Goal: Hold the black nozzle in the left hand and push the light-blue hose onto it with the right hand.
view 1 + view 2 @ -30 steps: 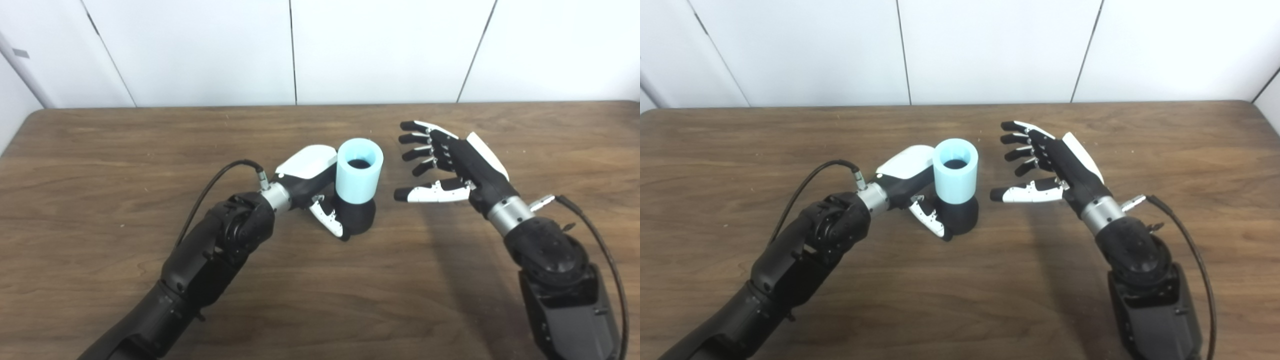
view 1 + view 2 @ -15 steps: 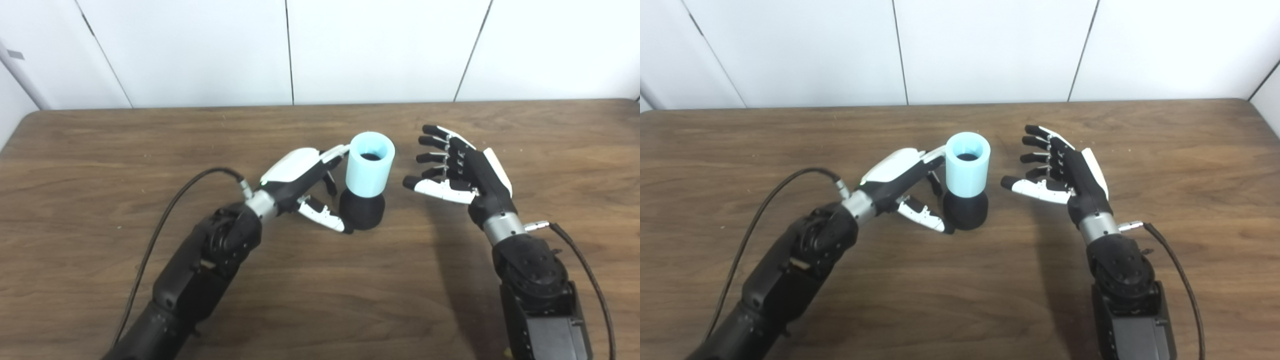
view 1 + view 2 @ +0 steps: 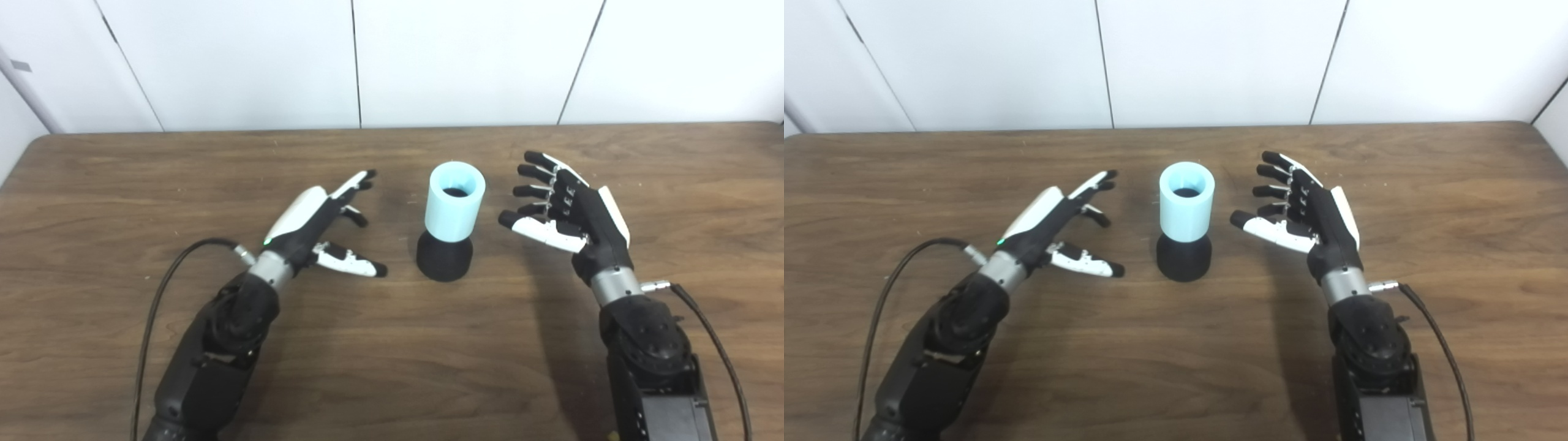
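The black nozzle [image 3: 444, 260] stands upright on the wooden table [image 3: 392, 355], with the light-blue hose [image 3: 456, 205] seated on top of it as a short open tube. My left hand [image 3: 318, 223] lies open to the left of the pair, fingers spread and clear of the nozzle. On the other side my right hand [image 3: 569, 211] is open too, palm facing the hose with a small gap between them. Neither hand touches anything.
White wall panels [image 3: 355, 61] rise behind the table's far edge. A black cable [image 3: 165, 288] runs from the left wrist and another cable [image 3: 704, 318] from the right wrist. Bare wood surrounds the nozzle on all sides.
My left hand let go of the black nozzle and drew back to the left, fingers opening. The right hand pulled back slightly. The nozzle and hose stay standing together.
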Robot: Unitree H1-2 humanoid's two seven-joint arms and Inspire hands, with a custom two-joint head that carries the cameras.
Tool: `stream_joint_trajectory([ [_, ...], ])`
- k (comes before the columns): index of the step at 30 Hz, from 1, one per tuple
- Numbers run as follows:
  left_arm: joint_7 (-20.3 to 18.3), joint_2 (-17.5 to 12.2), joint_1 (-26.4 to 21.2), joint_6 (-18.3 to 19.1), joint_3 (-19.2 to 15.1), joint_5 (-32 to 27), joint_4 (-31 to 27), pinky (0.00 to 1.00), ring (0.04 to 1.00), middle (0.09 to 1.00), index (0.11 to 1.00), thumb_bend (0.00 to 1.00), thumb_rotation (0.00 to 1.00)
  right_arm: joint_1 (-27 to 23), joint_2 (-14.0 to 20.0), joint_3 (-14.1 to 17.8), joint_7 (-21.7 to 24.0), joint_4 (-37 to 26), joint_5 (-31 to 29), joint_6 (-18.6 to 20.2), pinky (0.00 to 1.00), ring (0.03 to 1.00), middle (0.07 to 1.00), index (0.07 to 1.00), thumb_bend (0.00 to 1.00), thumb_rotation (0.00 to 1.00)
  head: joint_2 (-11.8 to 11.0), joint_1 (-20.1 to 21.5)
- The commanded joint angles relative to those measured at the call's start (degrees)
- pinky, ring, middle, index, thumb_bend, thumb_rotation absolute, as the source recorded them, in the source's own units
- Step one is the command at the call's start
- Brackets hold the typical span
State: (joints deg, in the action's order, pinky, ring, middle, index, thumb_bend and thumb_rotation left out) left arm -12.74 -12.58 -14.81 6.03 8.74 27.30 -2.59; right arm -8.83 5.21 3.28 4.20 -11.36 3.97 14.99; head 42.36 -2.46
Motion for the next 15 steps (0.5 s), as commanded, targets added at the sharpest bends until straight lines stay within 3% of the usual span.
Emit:
stream_joint_trajectory([
  [1, 4.43, 3.06, -0.52, -1.68, -3.46, -5.09, -1.96, 0.79, 0.875, 0.860, 0.879, 0.71, 0.13, -1.51, 0.00, 0.69, -1.05, -1.76, -0.96, -3.70, 0.56, 0.700, 0.801, 0.821, 0.60, 0.20, 0.08, -0.04],
  [3, 7.07, 7.22, 0.46, -2.91, -6.68, -10.92, -2.11, 0.71, 0.811, 0.798, 0.818, 0.65, 0.14, -1.35, -0.10, 0.99, -1.44, -1.83, -1.32, -4.47, 0.55, 0.685, 0.779, 0.802, 0.60, 0.21, -0.04, -0.04],
  [8, 7.82, 12.02, 1.58, -3.27, -10.62, -22.00, -2.79, 0.63, 0.742, 0.737, 0.770, 0.63, 0.19, -0.62, -0.84, 1.37, -2.21, -2.87, -2.59, -5.12, 0.53, 0.659, 0.741, 0.762, 0.61, 0.23, -0.34, -0.10],
  [10, 6.96, 12.67, 1.76, -1.99, -11.42, -25.88, -3.39, 0.63, 0.741, 0.739, 0.774, 0.65, 0.27, -0.17, -1.06, 1.47, -2.34, -3.52, -3.23, -5.11, 0.50, 0.646, 0.728, 0.743, 0.60, 0.23, -0.53, 0.29],
  [15, 5.93, 12.80, 2.18, -0.68, -11.67, -30.87, -4.92, 0.65, 0.748, 0.748, 0.776, 0.64, 0.27, 0.79, -0.81, 1.94, -2.34, -4.77, -4.64, -5.45, 0.50, 0.642, 0.723, 0.734, 0.60, 0.24, -0.89, 0.57],
])
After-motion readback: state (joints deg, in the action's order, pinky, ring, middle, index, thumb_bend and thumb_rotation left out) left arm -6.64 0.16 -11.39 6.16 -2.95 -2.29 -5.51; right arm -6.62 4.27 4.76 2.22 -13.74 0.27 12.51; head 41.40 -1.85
